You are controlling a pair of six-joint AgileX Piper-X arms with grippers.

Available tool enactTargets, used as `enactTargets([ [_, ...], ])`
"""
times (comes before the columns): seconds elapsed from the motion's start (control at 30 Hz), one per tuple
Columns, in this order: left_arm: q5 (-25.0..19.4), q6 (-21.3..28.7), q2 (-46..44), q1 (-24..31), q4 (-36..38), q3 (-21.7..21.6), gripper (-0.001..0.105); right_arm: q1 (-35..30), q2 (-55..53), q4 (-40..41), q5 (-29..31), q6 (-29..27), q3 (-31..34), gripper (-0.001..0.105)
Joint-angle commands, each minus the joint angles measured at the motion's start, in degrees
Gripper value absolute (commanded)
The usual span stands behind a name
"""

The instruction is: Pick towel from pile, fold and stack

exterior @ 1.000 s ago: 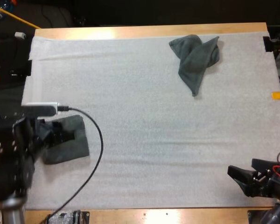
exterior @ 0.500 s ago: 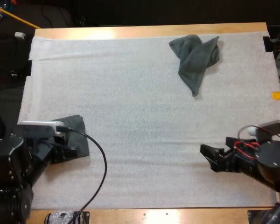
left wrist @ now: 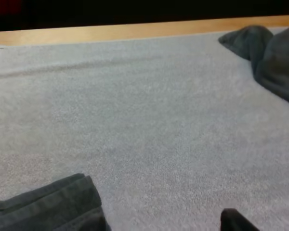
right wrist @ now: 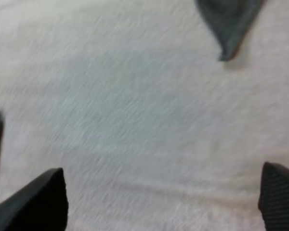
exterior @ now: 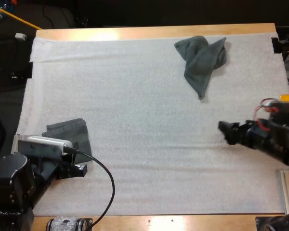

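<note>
Fingers of the right gripper stand wide apart, released, over bare mat with nothing between them. The crumpled towel lies well apart from this gripper, near the mat's far edge, with its pointed tail as the nearest part. The left gripper sits at the near left. One finger shows off to the side, with bare mat where a closed pair would meet, so this gripper is judged released. The folded towel lies flat just beyond it, clear of that finger. The step in hand is judged to be the right arm's reach for the crumpled towel. To do it well, the jaws should be kept apart until they straddle a raised ridge or the tail of the cloth. They should then descend close to the mat and pinch a single layer near a corner rather than the bunched middle. The towel will then hang open for folding when lifted. The left arm is best kept clear of the folded towel so it is not dragged.
</note>
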Motion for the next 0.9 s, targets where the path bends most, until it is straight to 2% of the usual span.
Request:
enactTargets([
  [0.0,0.24,0.14,-0.5,-0.21,0.06,-0.26,0.049,-2.38,-0.62,-0.31,-1.57,-1.42,-0.04,0.078],
  [0.13,0.24,0.2,-0.48,-0.21,0.18,-0.26,0.049,-8.85,-2.43,2.12,-2.29,-4.01,-0.04,0.078],
  [0.4,0.24,0.2,-0.48,-0.27,0.18,-0.26,0.049,-20.09,-9.03,9.74,-2.18,-13.29,-0.04,0.078],
  [0.57,-0.36,1.76,-2.25,-0.27,-0.23,-0.26,0.049,-20.82,-14.02,12.14,-1.33,-17.57,-0.04,0.078],
  [0.67,-3.05,3.34,-5.61,-0.27,0.21,-0.26,0.049,-20.82,-17.97,15.18,0.04,-20.04,-0.04,0.078],
  [0.87,-4.18,3.57,-13.37,-0.27,0.22,-0.26,0.049,-20.82,-26.3,16.88,6.0,-20.53,-0.04,0.078],
])
